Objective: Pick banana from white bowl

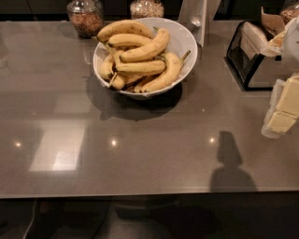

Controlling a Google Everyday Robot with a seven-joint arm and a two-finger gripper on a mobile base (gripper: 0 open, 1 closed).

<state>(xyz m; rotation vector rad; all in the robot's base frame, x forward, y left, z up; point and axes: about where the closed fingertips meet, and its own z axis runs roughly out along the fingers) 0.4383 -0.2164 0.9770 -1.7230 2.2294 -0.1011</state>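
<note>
The white bowl (184, 39) stands at the back middle of the grey counter and is heaped with several yellow bananas. A long, plump, gently curved banana (147, 45) lies on top across the pile. A thinner, straighter one (140, 67) lies below it, and a strongly curved one with a long greenish stem (168, 72) lies along the right side. My gripper (281, 111), cream and white, hangs at the right edge of the view above the counter, well to the right of the bowl and lower in the picture. It holds nothing that I can see.
Two glass jars with brownish contents (85, 16) (146, 8) stand behind the bowl. A white upright object (200, 18) stands just right of the bowl's back rim. A black wire rack with packets (247, 56) sits at the back right. The counter's front edge (140, 193) runs across below.
</note>
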